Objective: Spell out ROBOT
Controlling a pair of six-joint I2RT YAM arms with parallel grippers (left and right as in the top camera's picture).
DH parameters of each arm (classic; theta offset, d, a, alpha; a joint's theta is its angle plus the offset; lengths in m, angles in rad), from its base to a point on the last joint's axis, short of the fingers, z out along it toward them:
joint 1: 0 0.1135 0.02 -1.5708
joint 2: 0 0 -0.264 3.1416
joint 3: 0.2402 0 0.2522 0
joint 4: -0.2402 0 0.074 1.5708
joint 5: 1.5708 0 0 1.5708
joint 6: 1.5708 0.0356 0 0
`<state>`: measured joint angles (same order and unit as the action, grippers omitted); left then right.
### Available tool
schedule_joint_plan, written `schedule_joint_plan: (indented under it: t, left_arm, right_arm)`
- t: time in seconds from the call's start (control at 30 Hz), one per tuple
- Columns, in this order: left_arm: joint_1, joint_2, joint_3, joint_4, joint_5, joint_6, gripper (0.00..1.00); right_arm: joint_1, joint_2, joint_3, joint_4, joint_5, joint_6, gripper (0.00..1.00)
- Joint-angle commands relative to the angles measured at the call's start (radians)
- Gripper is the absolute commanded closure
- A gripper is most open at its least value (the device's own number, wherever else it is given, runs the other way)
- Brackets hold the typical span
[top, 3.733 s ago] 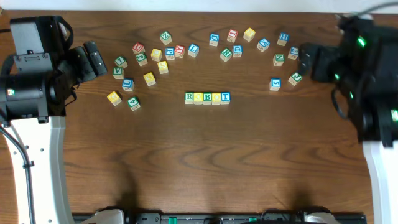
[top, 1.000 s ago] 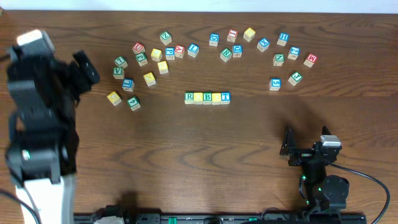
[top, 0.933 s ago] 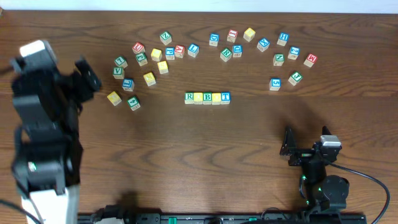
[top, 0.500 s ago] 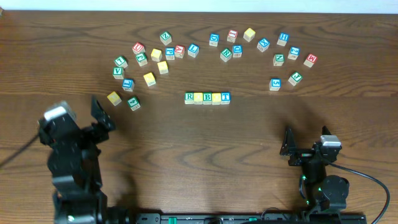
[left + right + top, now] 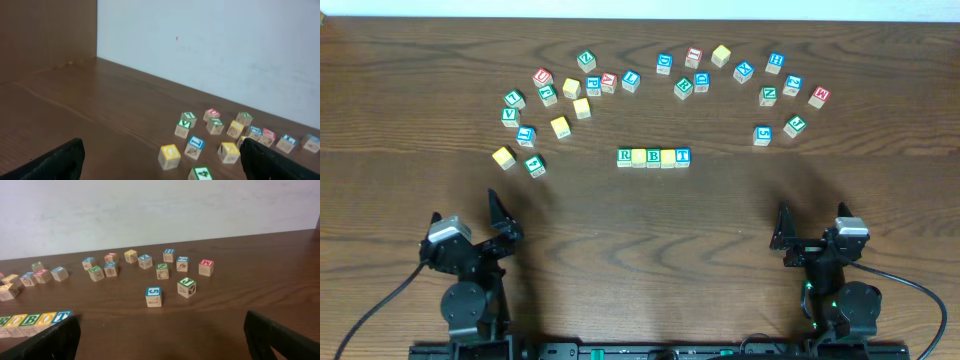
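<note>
Sitting edge to edge at mid-table (image 5: 650, 260) on dark, grainy wood, five small square wooden cubes (image 5: 654, 157) form one straight row: green R, yellow O, green B, yellow O, blue T. The left gripper (image 5: 470, 232) and right gripper (image 5: 812, 240) both gape wide, empty.

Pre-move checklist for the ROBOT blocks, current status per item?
1. Five-cube row straight, cubes side by side: ok.
2. Spelling: the right wrist view reads ROBOT; overhead shows R first, T last: ok.
3. Left gripper open and empty: ok.
4. Right gripper open and empty: ok.
5. Both arms at the near edge, clear of the row: ok.
6. Loose cubes apart from the row: ok.
</note>
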<state>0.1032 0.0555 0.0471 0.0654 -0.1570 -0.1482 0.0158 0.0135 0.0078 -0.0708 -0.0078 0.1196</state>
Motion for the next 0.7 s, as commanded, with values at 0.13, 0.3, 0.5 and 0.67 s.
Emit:
schedule_joint_plan:
  t: [0.13, 0.3, 0.5, 0.67]
  left_arm:
    - [0.005, -0.054, -0.043, -0.049, -0.013, 0.023, 0.02]
    - [0.005, -0.054, -0.043, -0.125, -0.009, 0.032, 0.03]
    - [0.005, -0.051, -0.043, -0.124, -0.009, 0.032, 0.02]
    - [0.005, -0.051, -0.043, -0.124, -0.009, 0.032, 0.02]
  right_arm:
    - [-0.01, -0.008, -0.002, -0.004, 0.001, -0.013, 0.01]
    - [-0.01, -0.008, -0.002, -0.004, 0.001, -0.013, 0.01]
    - [-0.01, -0.008, -0.002, -0.004, 0.001, -0.013, 0.01]
    - [-0.01, -0.008, -0.002, -0.004, 0.001, -0.013, 0.01]
